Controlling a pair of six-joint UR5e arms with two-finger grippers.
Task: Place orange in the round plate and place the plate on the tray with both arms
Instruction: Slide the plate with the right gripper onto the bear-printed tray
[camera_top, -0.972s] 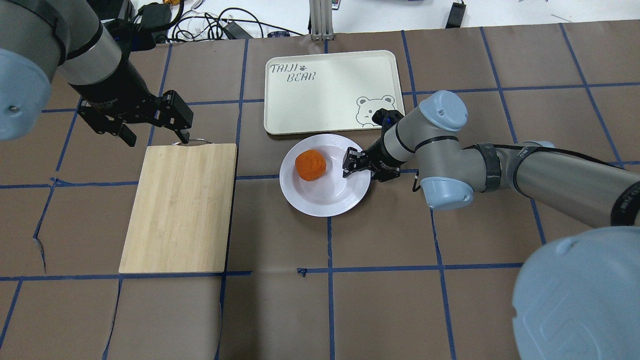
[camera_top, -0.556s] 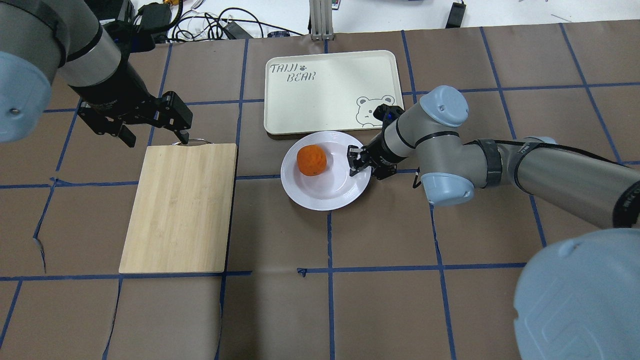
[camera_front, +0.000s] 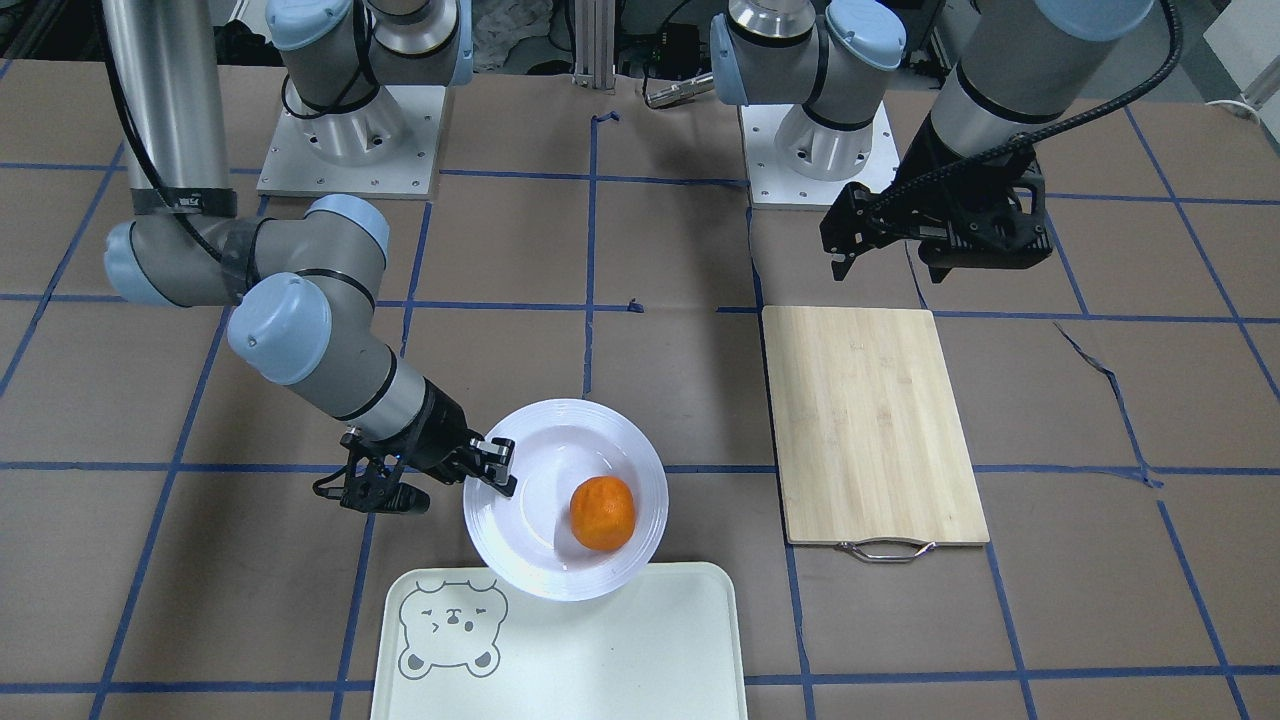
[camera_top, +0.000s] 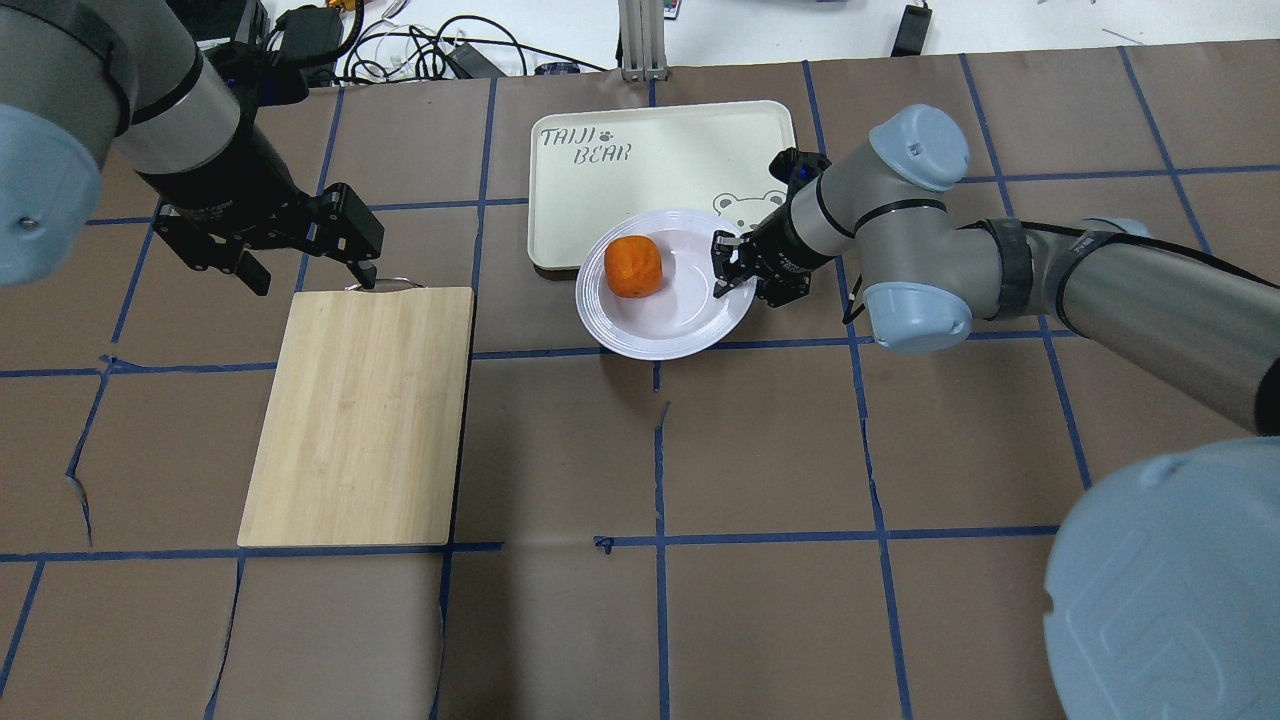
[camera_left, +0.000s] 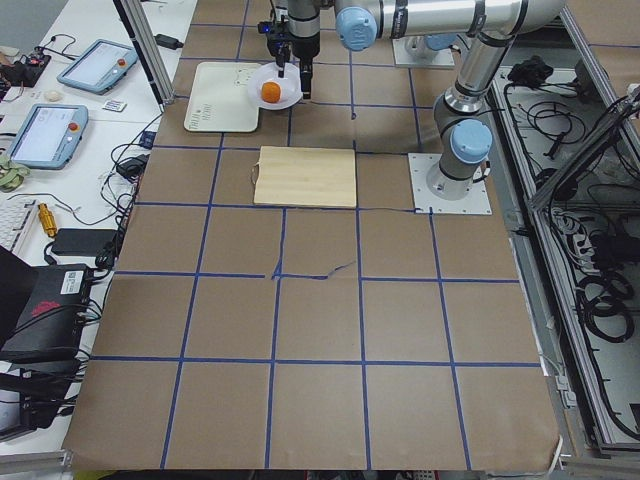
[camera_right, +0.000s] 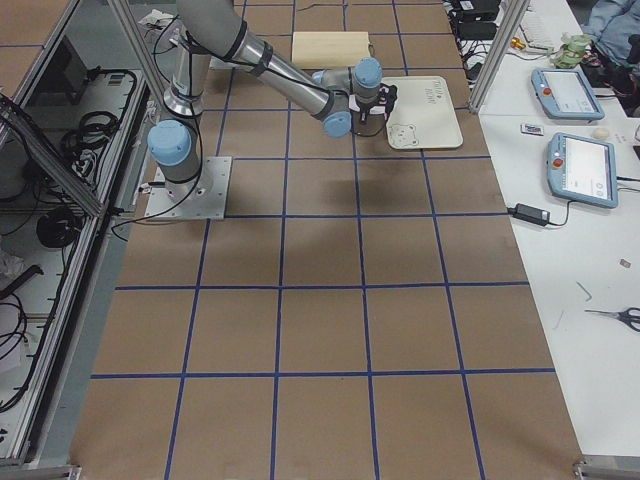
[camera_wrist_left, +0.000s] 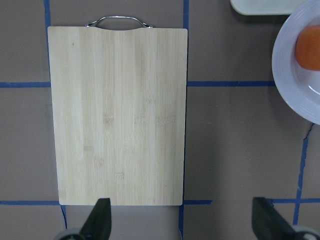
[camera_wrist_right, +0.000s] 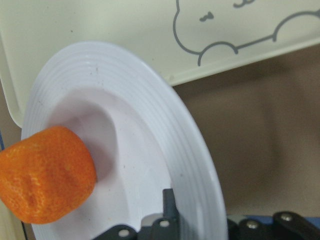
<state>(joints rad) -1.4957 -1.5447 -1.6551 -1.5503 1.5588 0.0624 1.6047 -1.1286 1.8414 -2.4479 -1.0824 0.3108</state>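
Observation:
The orange (camera_top: 632, 267) lies in the round plate (camera_top: 680, 322), left of its centre. My right gripper (camera_top: 735, 268) is shut on the plate's right rim and holds it tilted, with its far part over the near edge of the tray (camera_top: 660, 150). In the right wrist view one finger (camera_wrist_right: 169, 207) presses on the plate (camera_wrist_right: 150, 125) beside the orange (camera_wrist_right: 45, 180), with the bear-face corner of the tray (camera_wrist_right: 100, 40) behind. My left gripper (camera_top: 314, 274) hangs open and empty high over the cutting board, well left of the plate.
A wooden cutting board (camera_top: 360, 415) with a metal handle lies left of the plate. Cables and a metal post (camera_top: 640, 40) sit beyond the table's far edge. Both arm bases (camera_front: 345, 140) stand at the robot's side.
My right gripper has lifted the plate with the orange and carried it away from the robot, so it now overlaps the tray's near edge. The left arm has stayed put.

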